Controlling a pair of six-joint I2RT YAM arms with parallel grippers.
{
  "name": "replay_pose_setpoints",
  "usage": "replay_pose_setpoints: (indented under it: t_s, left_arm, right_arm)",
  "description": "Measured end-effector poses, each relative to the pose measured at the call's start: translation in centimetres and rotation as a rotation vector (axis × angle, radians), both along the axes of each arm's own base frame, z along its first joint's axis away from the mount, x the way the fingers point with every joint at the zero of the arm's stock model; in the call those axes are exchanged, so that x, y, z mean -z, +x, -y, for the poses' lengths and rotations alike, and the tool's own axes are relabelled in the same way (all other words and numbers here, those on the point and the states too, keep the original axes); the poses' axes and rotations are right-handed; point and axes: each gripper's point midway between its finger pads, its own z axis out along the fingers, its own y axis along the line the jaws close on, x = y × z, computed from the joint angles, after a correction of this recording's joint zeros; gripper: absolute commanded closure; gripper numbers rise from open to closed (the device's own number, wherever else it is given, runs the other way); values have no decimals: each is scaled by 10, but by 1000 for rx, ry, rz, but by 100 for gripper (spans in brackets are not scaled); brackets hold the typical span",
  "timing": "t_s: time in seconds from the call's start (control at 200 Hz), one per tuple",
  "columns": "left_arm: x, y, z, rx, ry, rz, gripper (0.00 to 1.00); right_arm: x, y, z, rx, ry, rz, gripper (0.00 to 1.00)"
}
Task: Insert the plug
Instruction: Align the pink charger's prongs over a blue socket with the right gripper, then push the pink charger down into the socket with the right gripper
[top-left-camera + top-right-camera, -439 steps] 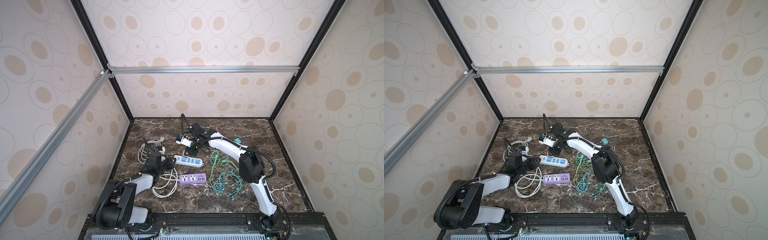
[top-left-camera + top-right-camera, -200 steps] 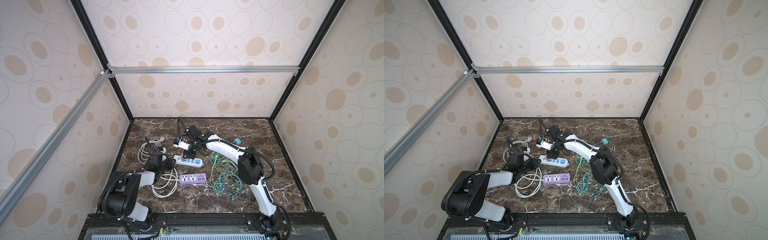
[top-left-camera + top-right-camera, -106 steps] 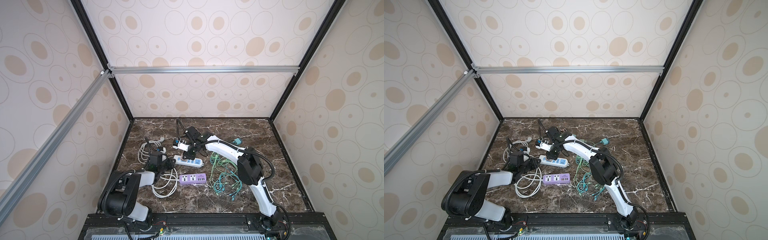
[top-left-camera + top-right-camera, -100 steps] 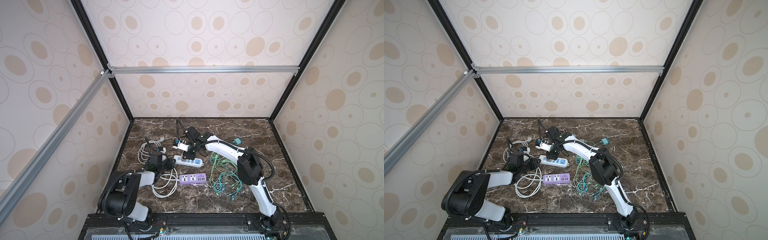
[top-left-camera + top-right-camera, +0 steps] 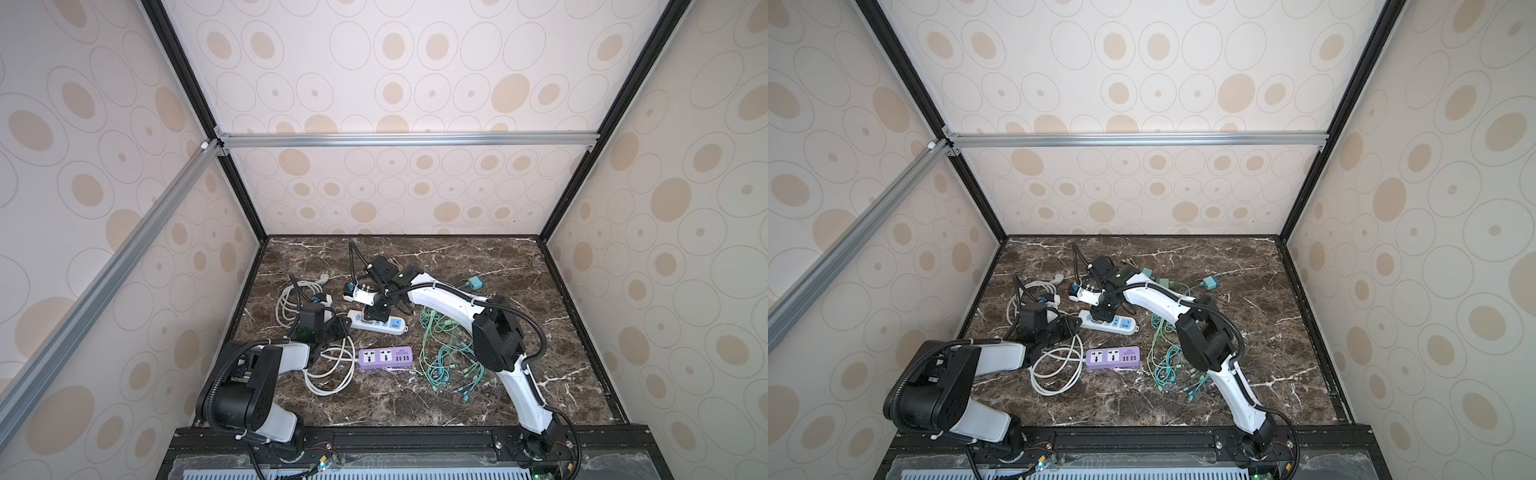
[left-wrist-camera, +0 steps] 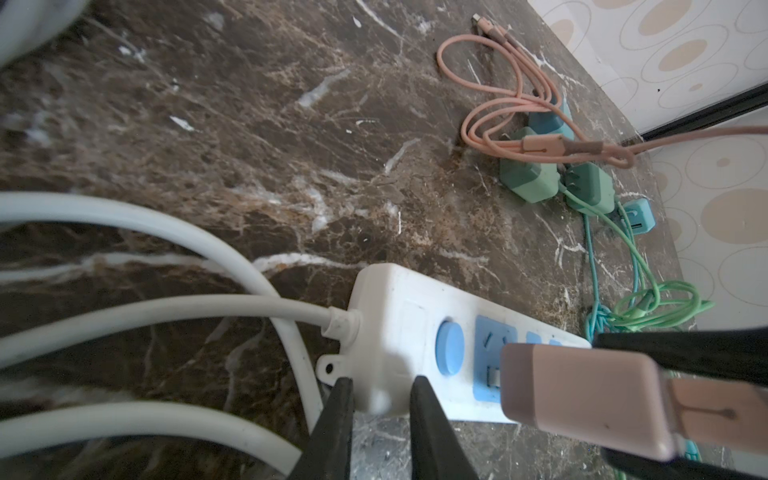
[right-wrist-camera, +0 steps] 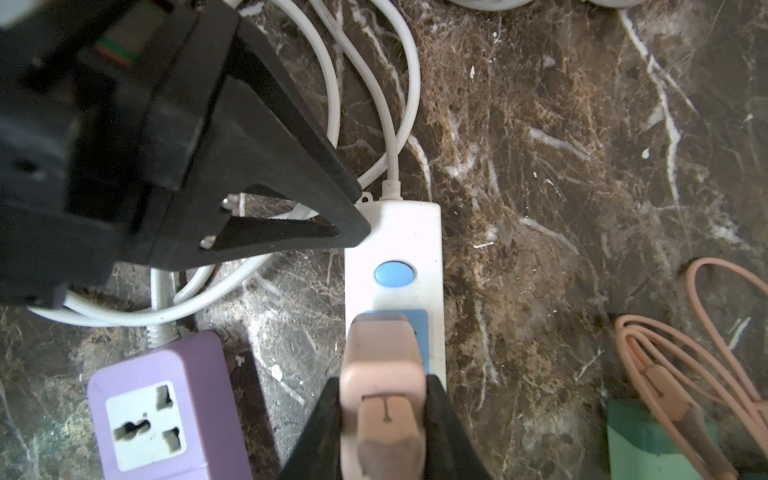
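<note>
My right gripper [image 7: 383, 386] is shut on a pink plug [image 7: 384, 365] and holds it against the first blue socket of the white power strip [image 7: 395, 232]. In the left wrist view a metal prong still shows between the plug [image 6: 582, 399] and the socket face. My left gripper [image 6: 382, 415] is shut on the cord-end corner of the strip [image 6: 415, 332]. In both top views the two grippers [image 5: 376, 309] [image 5: 340, 326] meet at the strip [image 5: 378, 324] [image 5: 1113, 323], left of centre.
A purple power strip [image 5: 385, 357] [image 7: 158, 407] lies just in front of the white one. White cord coils [image 5: 328, 374] lie by the left arm. Green cables [image 5: 449, 353] spread to the right. A pink cable [image 6: 519, 104] and teal adapters [image 6: 528, 178] lie behind.
Over two seconds the right gripper lowered the plug a little at the strip's cord end, and the left arm shifted its pose. In the last half second only the right arm moved slightly.
</note>
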Motion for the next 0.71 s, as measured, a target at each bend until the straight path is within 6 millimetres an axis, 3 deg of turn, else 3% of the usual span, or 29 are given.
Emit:
replay_pose_setpoints:
  t_s: [0.705]
  left_arm:
    - [0, 0, -1, 0, -5, 1, 76]
  right_arm:
    - [8, 0, -2, -18, -51, 58, 98]
